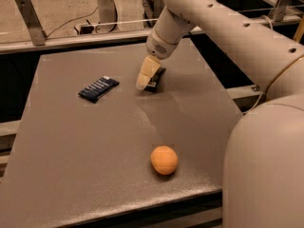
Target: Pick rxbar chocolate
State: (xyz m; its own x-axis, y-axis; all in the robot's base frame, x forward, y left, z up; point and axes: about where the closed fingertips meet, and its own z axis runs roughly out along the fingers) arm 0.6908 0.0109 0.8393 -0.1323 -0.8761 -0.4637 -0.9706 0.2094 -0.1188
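The rxbar chocolate [156, 79] is a small black bar lying flat on the grey table [95, 141], in its far middle part. My gripper [146, 76] reaches down from the white arm and sits right at the bar's left end, low over the table, covering part of the bar. Whether it touches the bar does not show.
A longer dark blue bar with white text [98, 88] lies to the left of the gripper. An orange [164, 159] sits near the front of the table. My white arm [228, 27] crosses the upper right, and its bulky body [266, 175] fills the lower right corner. Floor and metal frame posts lie behind the table.
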